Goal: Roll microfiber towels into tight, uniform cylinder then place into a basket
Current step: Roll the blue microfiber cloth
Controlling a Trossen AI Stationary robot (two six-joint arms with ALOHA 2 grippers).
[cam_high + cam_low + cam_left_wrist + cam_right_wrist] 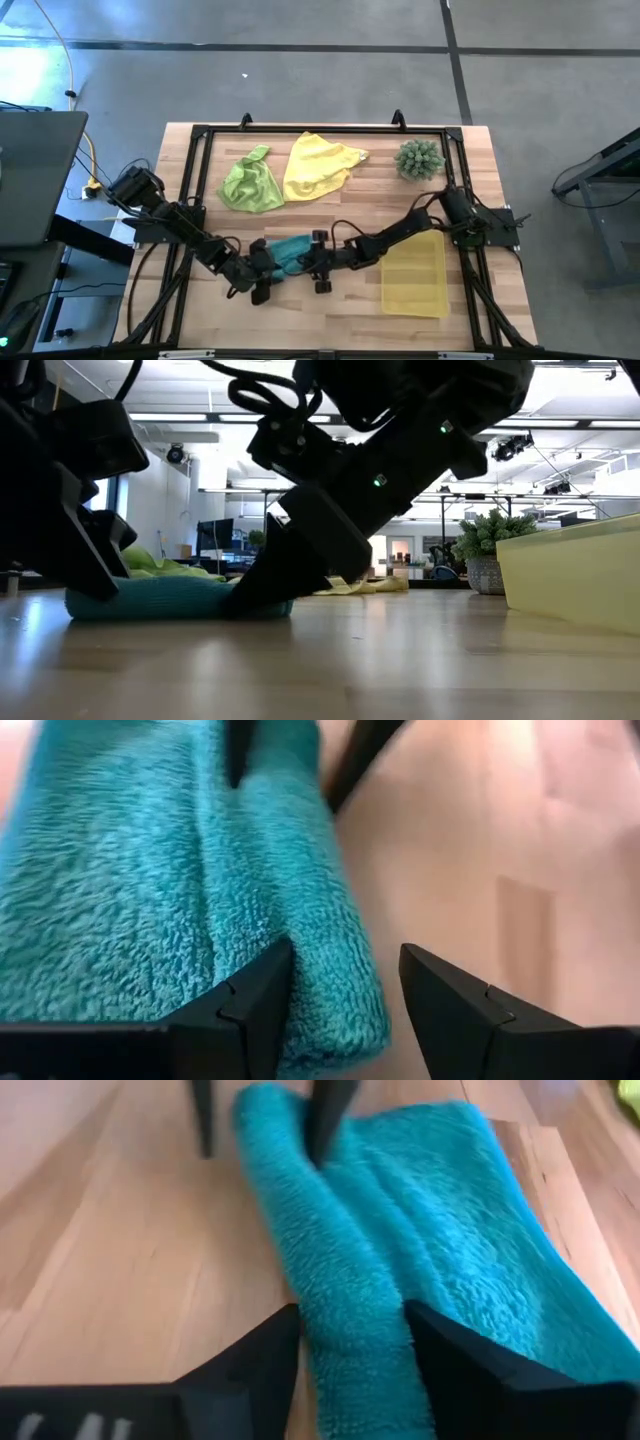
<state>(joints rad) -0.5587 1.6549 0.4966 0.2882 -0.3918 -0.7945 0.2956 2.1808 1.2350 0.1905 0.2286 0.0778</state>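
Note:
The teal towel (290, 252) lies on the wood near the table's front middle, its near long edge rolled into a thick ridge (340, 1280). My left gripper (340, 1010) stands open at the ridge's left end. My right gripper (350, 1370) stands open over its right end. In the high view, my left gripper (266, 270) and my right gripper (314, 264) face each other across the towel. The yellow towel (320, 165) and the lime green towel (250, 182) lie crumpled at the far side. The yellow basket (415, 275) sits at the front right. My left gripper straddles the rolled edge near its left end, slanting down from the left. One finger (255, 1005) rests in the crease beside the ridge (335, 990); the other stands just off it over bare wood. My right gripper straddles the rolled edge (350, 1350) near its right end, slanting down from the right. The ridge fills the gap between both fingers and is not dented. The towel lies flat on the table.
A spiky green plant (418, 158) in a pot stands at the far right. A black frame (200, 135) runs round the table's edges. Bare wood lies between the teal towel and the basket's near wall (570, 575).

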